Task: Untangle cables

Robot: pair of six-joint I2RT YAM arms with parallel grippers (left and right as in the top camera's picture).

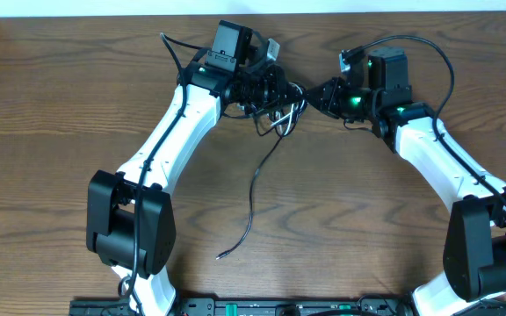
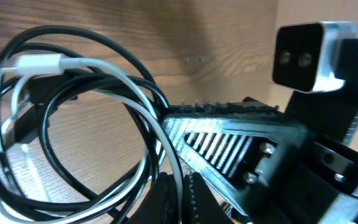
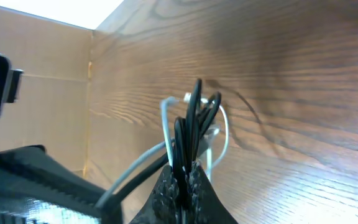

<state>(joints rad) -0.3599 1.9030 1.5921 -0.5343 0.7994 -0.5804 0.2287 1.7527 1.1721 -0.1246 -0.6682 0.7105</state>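
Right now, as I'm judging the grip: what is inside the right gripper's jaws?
The right gripper has its jaws shut on several strands of the black cable. The white cable loops alongside; whether it is pinched too is hidden by the jaws.

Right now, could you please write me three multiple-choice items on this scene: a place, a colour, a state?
1. Where is the free end of the black cable? A) on the table B) over an arm C) in a box
2. What colours are the bundled cables? A) red, blue B) black, white C) both grey
3. The right claw is: A) wide open B) shut on the cables C) unseen
Answers: A, the overhead view shows its tip on the table; B, both wrist views show them; B, it pinches the cables.
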